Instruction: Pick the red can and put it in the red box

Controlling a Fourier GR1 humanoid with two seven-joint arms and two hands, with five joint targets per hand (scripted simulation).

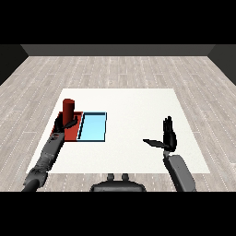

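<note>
The left hand (64, 124) reached over the red tray (73, 133), fingers curled round the red can (68, 109); the right hand (168, 137) stood upright, fingers straight, well right of that tray.

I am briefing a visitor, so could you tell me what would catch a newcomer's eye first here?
The red can stands upright over the red tray at the table's left, with the left hand curled round its base. Beside it lies the light blue tray. At the right, the right hand is raised, fingers straight.
</note>
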